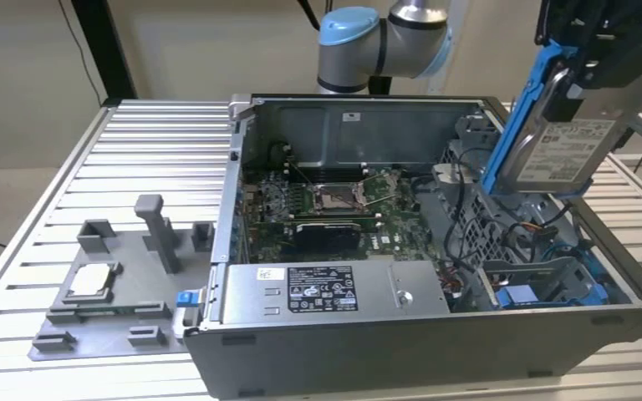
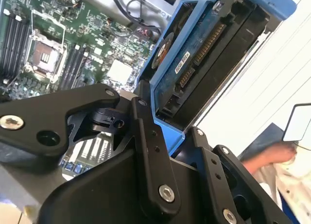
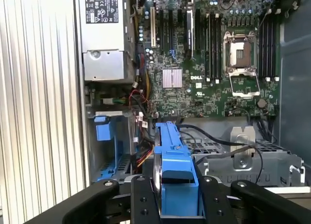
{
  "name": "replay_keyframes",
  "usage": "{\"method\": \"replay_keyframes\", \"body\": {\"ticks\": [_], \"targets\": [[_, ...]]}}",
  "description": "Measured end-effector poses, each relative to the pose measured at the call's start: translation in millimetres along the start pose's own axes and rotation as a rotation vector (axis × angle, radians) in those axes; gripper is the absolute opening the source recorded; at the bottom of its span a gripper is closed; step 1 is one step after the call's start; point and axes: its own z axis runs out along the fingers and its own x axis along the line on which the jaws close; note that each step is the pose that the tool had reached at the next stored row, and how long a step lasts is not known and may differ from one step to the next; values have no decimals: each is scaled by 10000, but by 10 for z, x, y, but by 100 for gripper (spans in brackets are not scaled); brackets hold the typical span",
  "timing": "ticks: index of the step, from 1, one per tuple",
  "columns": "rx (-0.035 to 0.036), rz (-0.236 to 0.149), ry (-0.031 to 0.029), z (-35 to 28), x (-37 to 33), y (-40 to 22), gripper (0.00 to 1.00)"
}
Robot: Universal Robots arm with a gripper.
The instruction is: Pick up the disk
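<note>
One disk (image 1: 563, 146) hangs in the air above the open computer case (image 1: 410, 351), toward the exterior view's right, lifted clear of the drive bays (image 1: 533, 276) below it. It is a flat rectangular silver-grey hard drive with a white printed label on its broad face, held on edge and slightly tilted, clipped in a blue plastic frame (image 1: 527, 109) that runs along its side. In the second wrist view the disk (image 2: 204, 54) shows its circuit-board underside and connector edge; in the first wrist view its blue frame (image 3: 176, 178) sits between the two black fingers (image 3: 142, 199).

The one claw (image 1: 605, 50) is closed on the disk, gripping the frame from both sides.

Inside the case lies one green motherboard (image 1: 333, 205) with one bare processor socket (image 1: 333, 197), and one grey power supply box (image 1: 333, 288) with a black-and-white label at the near wall. On the ribbed metal surface (image 1: 131, 150) to the exterior view's left of the case lies one grey fixture plate (image 1: 120, 313) with several upright posts, carrying one small square silver chip (image 1: 90, 280). A person's hand (image 2: 272, 156) appears at the edge of the second wrist view.
</note>
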Motion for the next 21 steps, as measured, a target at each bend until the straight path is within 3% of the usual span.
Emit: {"method": "replay_keyframes", "body": {"ticks": [7,10,21], "targets": [[0,12,0,6,126,-59,0],[-1,12,1,9,212,-89,0],[-2,12,1,43,677,-133,0]]}}
